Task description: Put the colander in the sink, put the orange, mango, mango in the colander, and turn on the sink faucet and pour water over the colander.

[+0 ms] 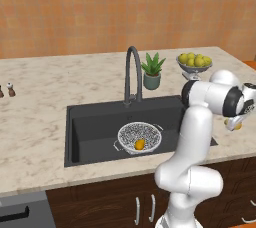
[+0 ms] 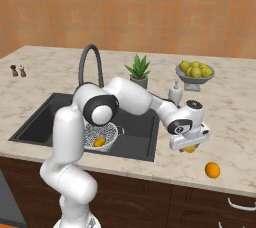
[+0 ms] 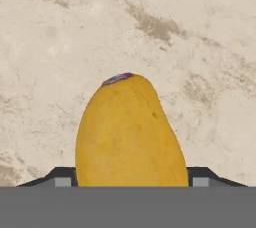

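Presently, the tool [image 2: 190, 144] is clamped on the second mango [image 3: 129, 132] above the surface [image 2: 235, 122]; the likely next move carries it to the colander [image 1: 140, 136] in the sink [image 1: 90, 122].

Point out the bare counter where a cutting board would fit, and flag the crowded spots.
Free: the marble counter between the salt and pepper shakers and the black rectangular sink. Crowded: behind the sink, by the grey gooseneck faucet, potted plant and fruit bowl.

One colander [image 1: 140, 136], two mangos [image 1: 140, 144] [image 3: 130, 132], one orange [image 2: 212, 170], one sink [image 1: 90, 127], one faucet [image 1: 132, 74], one fruit bowl [image 2: 195, 70], one potted plant [image 1: 152, 70], two shakers [image 2: 18, 70]
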